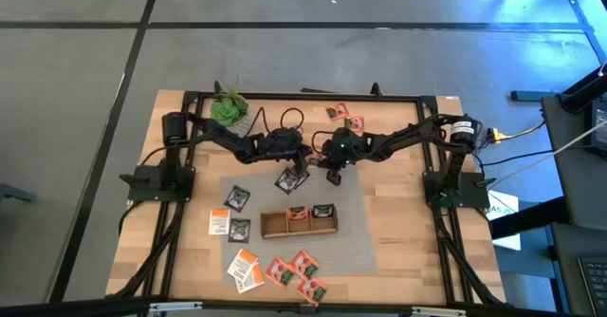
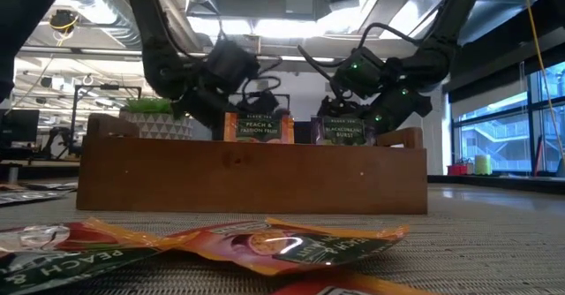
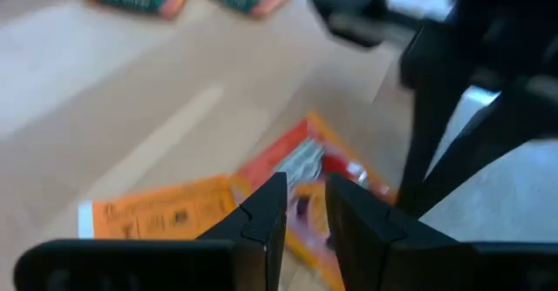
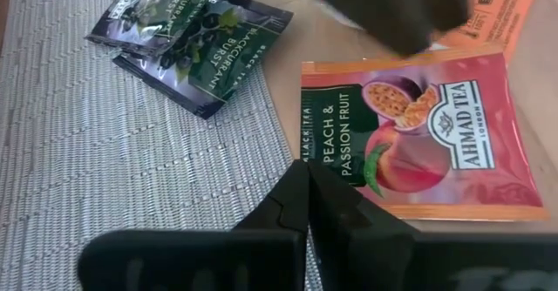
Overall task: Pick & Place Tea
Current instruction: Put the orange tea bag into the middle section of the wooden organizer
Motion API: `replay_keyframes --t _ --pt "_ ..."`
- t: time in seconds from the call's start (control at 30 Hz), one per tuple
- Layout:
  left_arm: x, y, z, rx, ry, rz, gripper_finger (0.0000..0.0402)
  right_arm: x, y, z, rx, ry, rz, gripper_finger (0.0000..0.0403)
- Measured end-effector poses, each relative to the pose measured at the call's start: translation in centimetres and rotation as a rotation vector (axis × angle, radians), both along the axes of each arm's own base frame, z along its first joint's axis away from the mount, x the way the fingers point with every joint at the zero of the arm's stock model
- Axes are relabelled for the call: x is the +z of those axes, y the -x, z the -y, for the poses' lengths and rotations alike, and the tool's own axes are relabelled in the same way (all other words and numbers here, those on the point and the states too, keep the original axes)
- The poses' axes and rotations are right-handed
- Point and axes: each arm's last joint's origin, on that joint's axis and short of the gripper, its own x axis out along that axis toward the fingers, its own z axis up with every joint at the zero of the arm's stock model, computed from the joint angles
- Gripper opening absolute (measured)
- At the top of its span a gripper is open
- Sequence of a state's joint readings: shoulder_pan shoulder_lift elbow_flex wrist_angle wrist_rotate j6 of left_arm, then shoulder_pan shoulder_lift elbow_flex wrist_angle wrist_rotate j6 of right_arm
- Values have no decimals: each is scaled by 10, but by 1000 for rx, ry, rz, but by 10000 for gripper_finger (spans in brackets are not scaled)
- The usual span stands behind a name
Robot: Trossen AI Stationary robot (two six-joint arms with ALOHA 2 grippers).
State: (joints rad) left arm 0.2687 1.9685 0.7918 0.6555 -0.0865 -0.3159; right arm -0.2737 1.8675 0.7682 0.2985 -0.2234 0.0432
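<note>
Under right claw point(image 4: 307, 206), "AHMAD TEA" peach sachet point(image 4: 410, 125).

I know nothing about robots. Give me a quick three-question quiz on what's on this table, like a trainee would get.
1. True or false: the right gripper has its fingers spread wide.
2. How many compartments of the wooden tray hold tea sachets? A one, B two, C three.
3. Fill in: the red sachet by the right gripper reads "Peach & ___ Fruit".
Key: 1 false, they are shut; 2 B; 3 Passion.
</note>
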Motion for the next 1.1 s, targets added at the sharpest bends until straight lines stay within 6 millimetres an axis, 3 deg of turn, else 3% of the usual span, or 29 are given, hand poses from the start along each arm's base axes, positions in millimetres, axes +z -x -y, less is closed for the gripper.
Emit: replay_keyframes --t 0.13,0.63,1.1 --pt "-12 1 -5 12 18 -29 77 0 0 0 -1 -1 -6 9" --pt "-13 2 -13 5 56 -24 79 1 0 0 70 74 2 11" --pt "-16 4 -13 13 -4 -87 77 6 -6 2 29 49 39 48"
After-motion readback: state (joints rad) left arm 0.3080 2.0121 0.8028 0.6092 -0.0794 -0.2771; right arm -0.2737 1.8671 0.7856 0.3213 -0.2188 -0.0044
